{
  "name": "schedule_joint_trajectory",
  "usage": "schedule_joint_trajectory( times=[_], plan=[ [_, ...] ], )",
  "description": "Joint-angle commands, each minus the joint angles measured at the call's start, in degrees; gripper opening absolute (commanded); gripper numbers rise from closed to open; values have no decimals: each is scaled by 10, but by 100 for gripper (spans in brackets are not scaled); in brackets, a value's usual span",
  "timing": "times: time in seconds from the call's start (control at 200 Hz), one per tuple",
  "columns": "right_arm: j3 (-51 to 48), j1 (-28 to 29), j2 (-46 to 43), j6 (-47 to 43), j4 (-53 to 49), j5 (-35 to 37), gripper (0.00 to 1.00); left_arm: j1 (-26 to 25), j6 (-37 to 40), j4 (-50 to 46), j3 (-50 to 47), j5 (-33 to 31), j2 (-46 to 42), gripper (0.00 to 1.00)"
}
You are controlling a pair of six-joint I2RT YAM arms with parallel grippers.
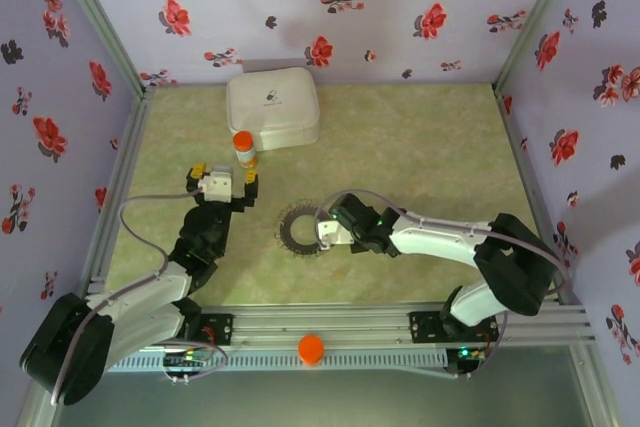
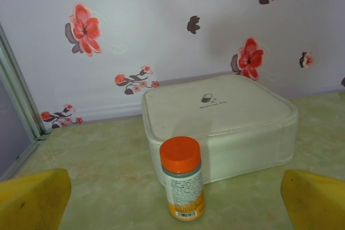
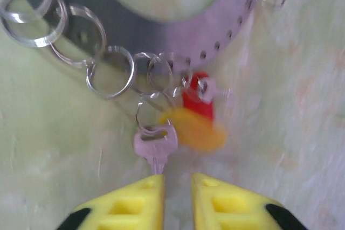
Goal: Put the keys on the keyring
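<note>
The two yellow fingers (image 3: pixel 135 206) of the right end effector (image 3: pixel 178 181) are closest in the right wrist view. They sit a little way apart with nothing between them, so this end effector grips nothing.

Just past the left finger's tip lies a small silver metal key (image 3: pixel 155 145). Its long side points straight back at the fingers, and its thin end almost touches the left one. To the right of it is a blurry orange-yellow key head (image 3: pixel 200 134). A small red plastic tag (image 3: pixel 197 98) sits just beyond that. Thin wire rings (image 3: pixel 110 74) join them to the wide dark grey metal keyring (image 3: pixel 161 30), which has a row of little holes. I think the keys already hang on it.

From above, the left end effector (image 1: pixel 224 177) is on the left, wide open and empty. It points at a small orange-capped bottle (image 1: pixel 243 147) at the back, well apart from the keyring. The keyring lies flat in the middle of the pale green surface (image 1: pixel 420 137). The right arm reaches in low from the right with a bent elbow, and its tip is at the ring's right edge. So the right arm is the nearer one.
</note>
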Motion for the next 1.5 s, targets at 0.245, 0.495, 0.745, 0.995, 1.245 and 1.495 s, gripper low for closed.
schedule_joint_trajectory(
  times=[0.245, 0.495, 0.745, 0.995, 1.245, 1.495],
  plan=[
    [47, -185, -145, 425, 45, 12, 53, 107, 17, -25, 16, 19, -10, 100],
    [-99, -307, -121, 520, 359, 150, 60, 169, 49, -9, 8, 2, 38, 100],
    [-182, -400, -28, 515, 565, 131, 59, 225, 36, -50, 18, -9, 100, 100],
    [-219, -492, 18, 561, 674, 5, 60, 284, -26, 2, 19, 56, 187, 100],
    [-207, -525, 53, 574, 684, -81, 64, 330, -78, 191, 13, 135, 349, 100],
    [-206, -529, 51, 577, 677, -87, 65, 336, -87, 160, 8, 150, 327, 100]
  ],
)
